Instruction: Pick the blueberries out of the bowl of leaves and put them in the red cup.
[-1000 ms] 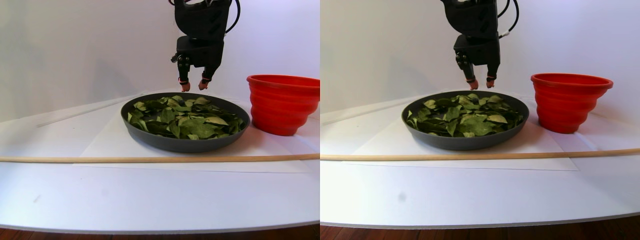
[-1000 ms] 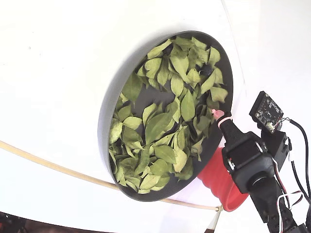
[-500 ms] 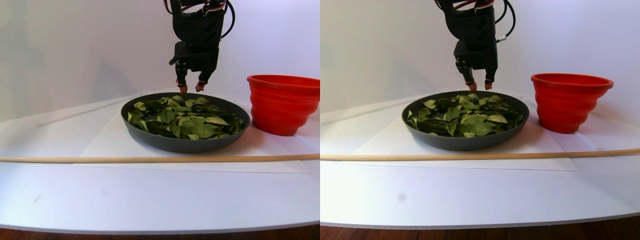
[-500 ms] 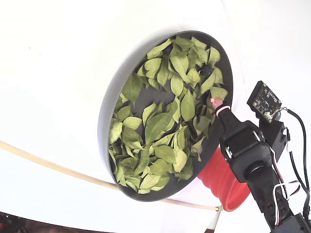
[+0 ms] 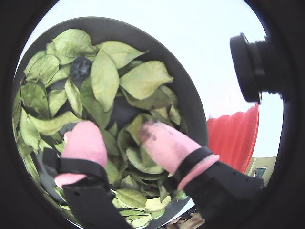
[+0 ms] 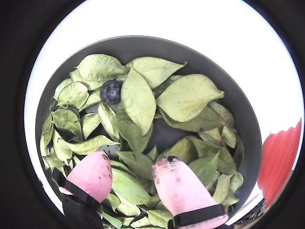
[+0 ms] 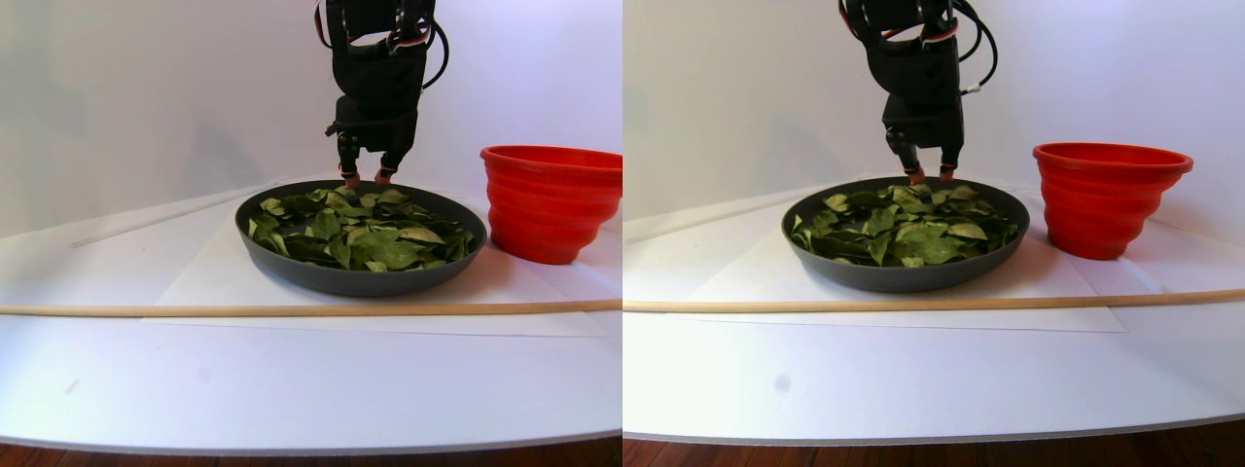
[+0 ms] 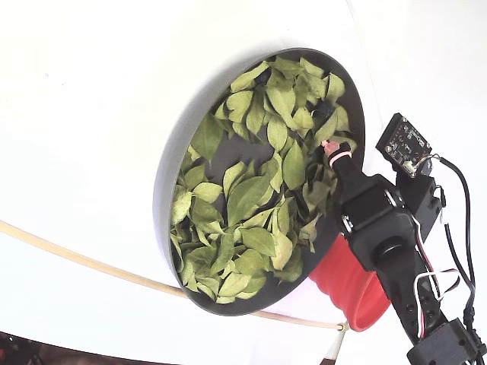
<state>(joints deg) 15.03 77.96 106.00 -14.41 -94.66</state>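
Claw [image 6: 131, 174] (parted) points down over bowl's [image 6: 143, 45] leaves [image 6: 138, 98].

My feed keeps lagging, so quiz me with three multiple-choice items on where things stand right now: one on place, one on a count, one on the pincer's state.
1. In both wrist views, where is the visible blueberry relative to the pincer's pink fingertips?
A. Between them
B. Beyond them, toward the upper left
C. In the red cup

2. How many blueberries show in both wrist views?
A. One
B. Three
C. Five

3. What state is the pincer in?
A. Shut on a blueberry
B. Shut on a leaf
C. Open, holding nothing

Answers: 1 B, the blueberry lies among leaves in the bowl, far from the pincer. 2 A, only one dark berry shows. 3 C, the fingertips stand apart over leaves; the red cup is beside the bowl.
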